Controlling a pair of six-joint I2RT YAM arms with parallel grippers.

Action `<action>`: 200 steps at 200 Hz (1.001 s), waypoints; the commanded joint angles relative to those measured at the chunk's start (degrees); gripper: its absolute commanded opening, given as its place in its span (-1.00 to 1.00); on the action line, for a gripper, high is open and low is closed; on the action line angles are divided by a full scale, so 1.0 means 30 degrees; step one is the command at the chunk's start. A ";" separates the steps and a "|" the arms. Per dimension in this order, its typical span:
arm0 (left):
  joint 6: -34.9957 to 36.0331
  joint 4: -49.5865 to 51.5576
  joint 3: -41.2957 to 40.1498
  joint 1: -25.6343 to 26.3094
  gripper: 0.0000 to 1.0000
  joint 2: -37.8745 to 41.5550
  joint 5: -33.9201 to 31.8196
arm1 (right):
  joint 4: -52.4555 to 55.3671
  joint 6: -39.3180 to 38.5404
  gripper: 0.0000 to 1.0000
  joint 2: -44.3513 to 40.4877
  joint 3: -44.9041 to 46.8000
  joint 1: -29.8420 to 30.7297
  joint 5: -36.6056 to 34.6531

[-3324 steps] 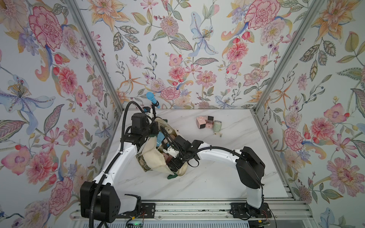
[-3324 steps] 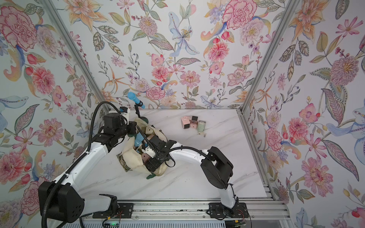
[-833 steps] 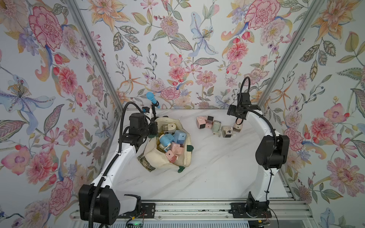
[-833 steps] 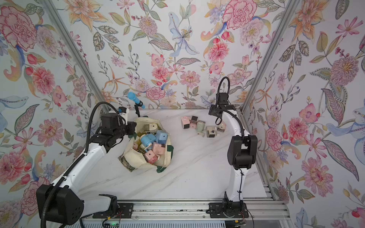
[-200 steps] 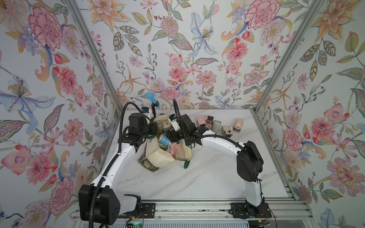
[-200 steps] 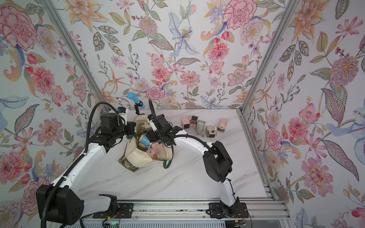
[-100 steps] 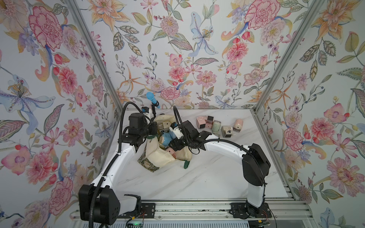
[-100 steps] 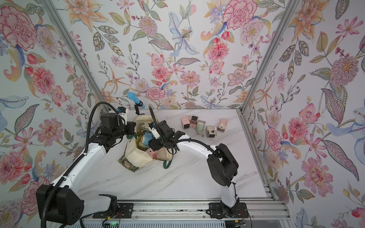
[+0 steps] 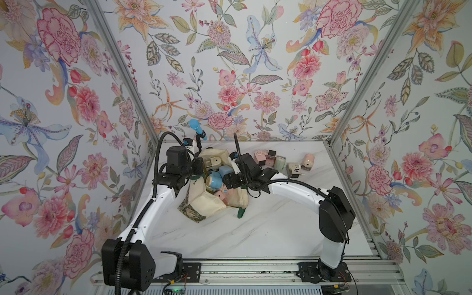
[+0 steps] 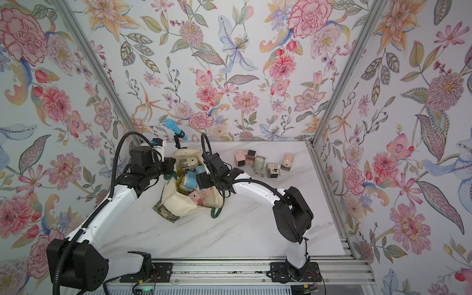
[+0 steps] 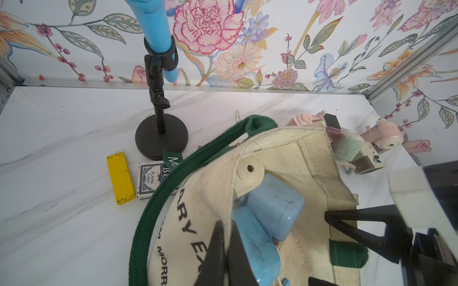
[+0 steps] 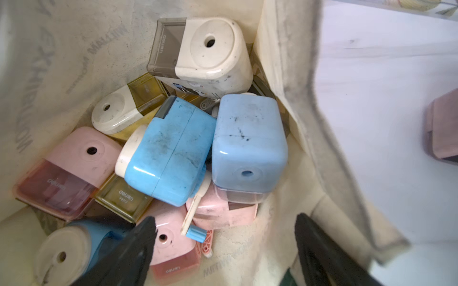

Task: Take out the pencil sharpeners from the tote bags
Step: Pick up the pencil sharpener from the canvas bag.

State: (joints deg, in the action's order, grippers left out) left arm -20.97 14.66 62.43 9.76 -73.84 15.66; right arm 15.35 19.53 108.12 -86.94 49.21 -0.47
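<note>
Marble tabletop [image 9: 255, 229]: left end effector [image 11: 226, 227] pinches canvas tote [image 9: 204, 201], right end effector [image 12: 224, 220] gapes over boxy sharpeners [image 12: 168, 151].

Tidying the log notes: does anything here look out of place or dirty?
Two strays: a yellow block and a deck of playing cards lie beside the stand, the deck partly hidden by the tote bag's green strap. The blue sharpeners in the bag carry dark smudges.

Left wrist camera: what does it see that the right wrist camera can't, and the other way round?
Only the left wrist view shows the yellow bar, the playing cards and the microphone stand outside the tote bag. Only the right wrist view shows the pink sharpeners deep inside. Both show the tote bag and two blue sharpeners in it.
</note>
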 commanded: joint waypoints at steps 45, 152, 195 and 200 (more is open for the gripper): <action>-0.0011 -0.1062 0.0635 0.0061 -1.00 0.0518 0.0258 | -0.0137 0.2133 0.83 0.2461 -0.1688 0.0106 -0.1862; -0.0011 -0.1019 0.0692 0.0080 -1.00 0.0362 0.0258 | -0.1180 -0.2029 0.56 0.5216 -0.4357 -0.0506 0.1391; -0.0011 -0.1003 0.0693 0.0086 -1.00 0.0340 0.0214 | -0.1503 -0.2284 0.18 0.5586 -0.4642 -0.0477 0.1867; 0.0016 -0.1017 0.0703 0.0066 -1.00 0.0385 0.0229 | -0.1488 -0.2264 0.13 0.5610 -0.4654 -0.0492 0.1803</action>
State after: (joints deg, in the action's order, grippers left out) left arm -20.97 14.52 62.43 9.76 -73.80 14.96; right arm 11.40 14.81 122.41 -99.55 47.20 1.56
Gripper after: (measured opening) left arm 0.051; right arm 0.607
